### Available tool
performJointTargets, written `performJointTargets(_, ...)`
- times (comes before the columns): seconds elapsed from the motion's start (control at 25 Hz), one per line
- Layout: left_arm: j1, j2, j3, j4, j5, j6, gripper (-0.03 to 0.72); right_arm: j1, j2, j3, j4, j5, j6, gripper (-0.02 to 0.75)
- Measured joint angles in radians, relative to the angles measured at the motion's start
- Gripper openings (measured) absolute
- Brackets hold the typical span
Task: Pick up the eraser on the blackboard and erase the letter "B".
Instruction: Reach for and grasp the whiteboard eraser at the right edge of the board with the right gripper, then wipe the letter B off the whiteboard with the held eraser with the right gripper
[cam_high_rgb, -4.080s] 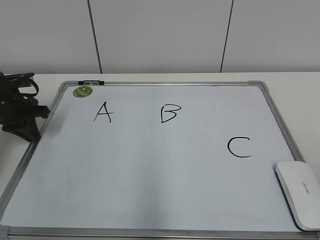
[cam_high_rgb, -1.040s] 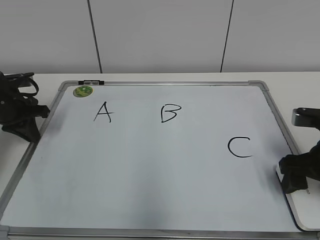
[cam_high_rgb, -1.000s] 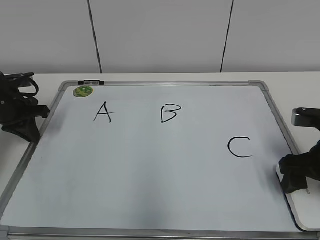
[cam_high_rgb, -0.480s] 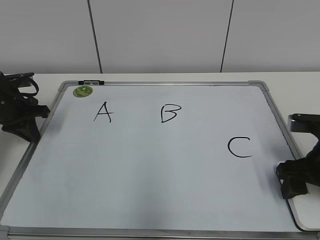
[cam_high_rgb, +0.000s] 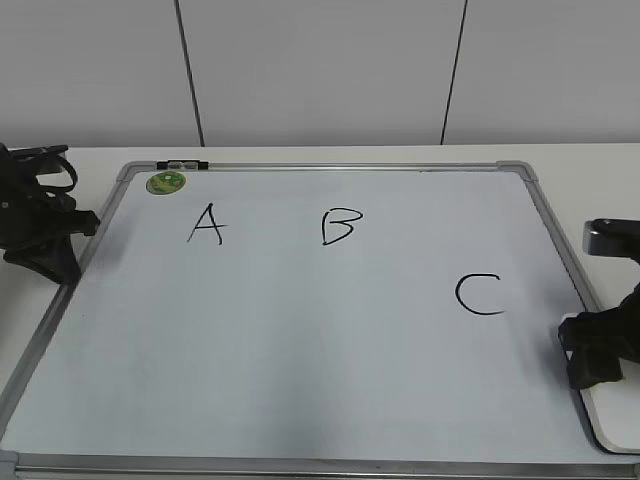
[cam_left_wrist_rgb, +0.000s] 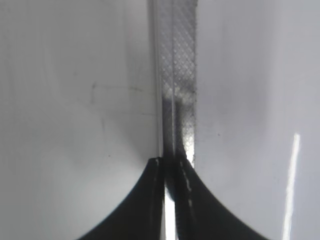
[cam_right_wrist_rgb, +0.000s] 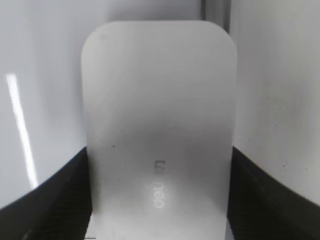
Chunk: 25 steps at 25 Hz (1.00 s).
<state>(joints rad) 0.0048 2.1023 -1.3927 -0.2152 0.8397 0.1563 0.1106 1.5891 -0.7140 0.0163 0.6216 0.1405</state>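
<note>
The blackboard (cam_high_rgb: 300, 340) lies flat on the table with a black letter "B" (cam_high_rgb: 337, 227) at its upper middle. The white eraser (cam_high_rgb: 612, 420) lies at the board's lower right corner, partly hidden by my right gripper (cam_high_rgb: 598, 352). In the right wrist view the eraser (cam_right_wrist_rgb: 157, 90) fills the space between the two fingers of my right gripper (cam_right_wrist_rgb: 159, 150), which press against its long sides. My left gripper (cam_high_rgb: 45, 240) rests at the board's left edge. In the left wrist view its jaws (cam_left_wrist_rgb: 172, 161) are shut over the board's frame (cam_left_wrist_rgb: 177, 75).
A black "A" (cam_high_rgb: 206, 224) is left of the B and a black "C" (cam_high_rgb: 478, 294) is lower right. A round green magnet (cam_high_rgb: 166, 182) and a small dark clip (cam_high_rgb: 182, 164) sit at the board's top left. A white wall stands behind the table.
My right gripper came in from the right, settled over the eraser and shifted slightly over it in the last half second. The left arm has not moved.
</note>
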Motion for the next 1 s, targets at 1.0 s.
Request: performJointTargets(1.0, 0.000, 0.000, -0.002, 0.000, 0.002, 0.000, 0.011, 0.115, -0.027, -0.482, -0.007, 0.386, -0.051, 0.547)
